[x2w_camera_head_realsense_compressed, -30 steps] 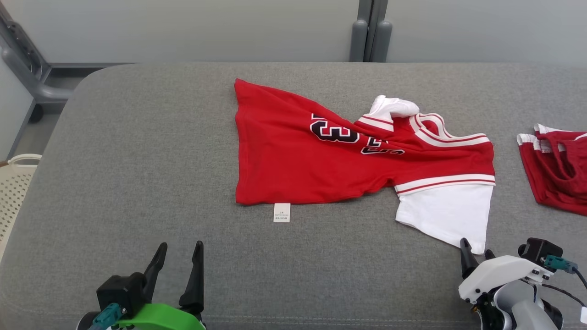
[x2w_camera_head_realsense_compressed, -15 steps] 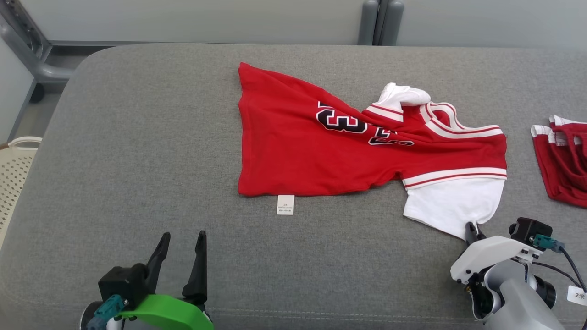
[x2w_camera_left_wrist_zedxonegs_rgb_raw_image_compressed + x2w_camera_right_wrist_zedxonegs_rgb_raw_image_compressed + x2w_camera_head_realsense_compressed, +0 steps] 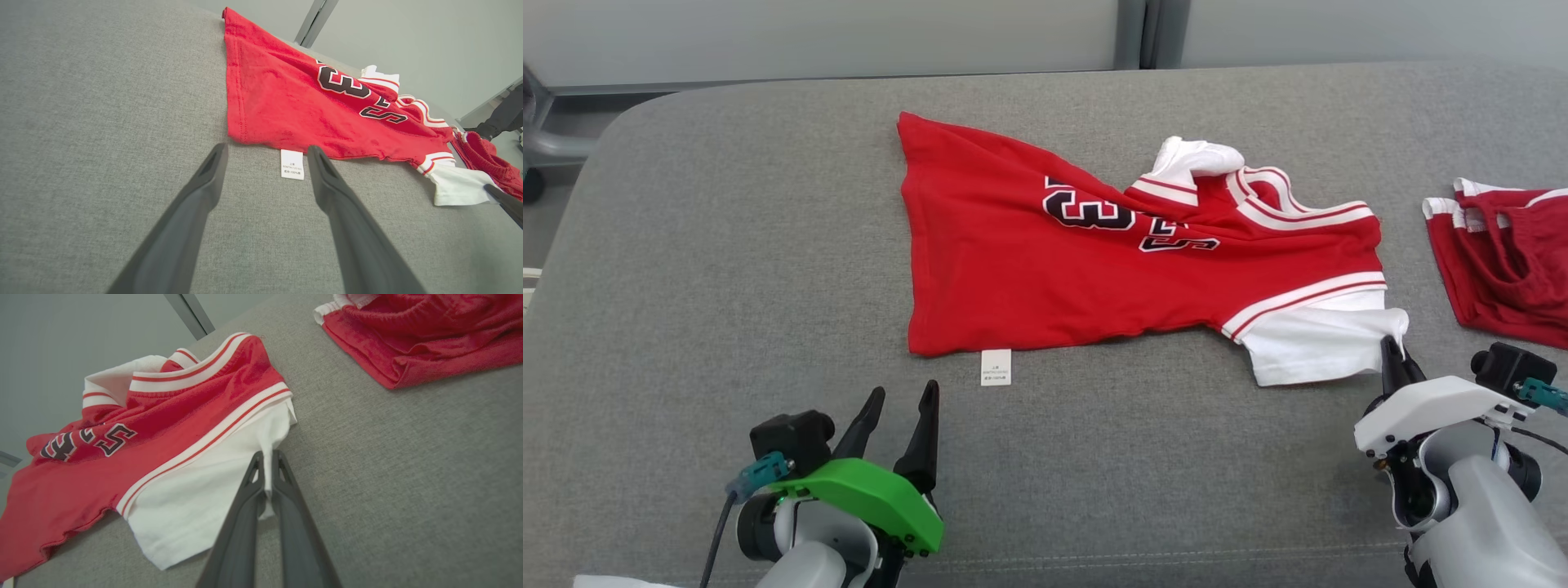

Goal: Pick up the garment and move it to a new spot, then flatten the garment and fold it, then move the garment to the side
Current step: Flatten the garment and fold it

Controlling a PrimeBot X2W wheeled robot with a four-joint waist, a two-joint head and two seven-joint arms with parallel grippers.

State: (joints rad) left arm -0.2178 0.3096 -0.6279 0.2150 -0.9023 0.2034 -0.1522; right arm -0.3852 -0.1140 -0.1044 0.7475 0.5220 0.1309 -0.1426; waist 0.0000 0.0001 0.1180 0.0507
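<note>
The garment (image 3: 1062, 269) is a red jersey with black-and-white lettering and white sleeves, lying rumpled across the middle of the grey cushion (image 3: 727, 269). My right gripper (image 3: 1393, 357) is shut on the edge of its near white sleeve (image 3: 1319, 347); in the right wrist view the gripper (image 3: 267, 456) pinches a raised fold of that white sleeve (image 3: 196, 494). My left gripper (image 3: 901, 408) stands open over bare cushion, just short of the garment's hem and its white care label (image 3: 996, 367). In the left wrist view the label (image 3: 292, 164) lies between my open left gripper's (image 3: 265, 152) fingertips, past them.
A second red garment (image 3: 1503, 261) with white trim lies bunched at the cushion's right edge, close to my right arm. A grey wall and a post (image 3: 1142, 33) stand behind the cushion. Bare cushion stretches to the left of the jersey.
My right gripper has closed on the white sleeve's edge and drawn it up and back, bunching the sleeve. The left gripper has come forward toward the hem. The camera has shifted.
</note>
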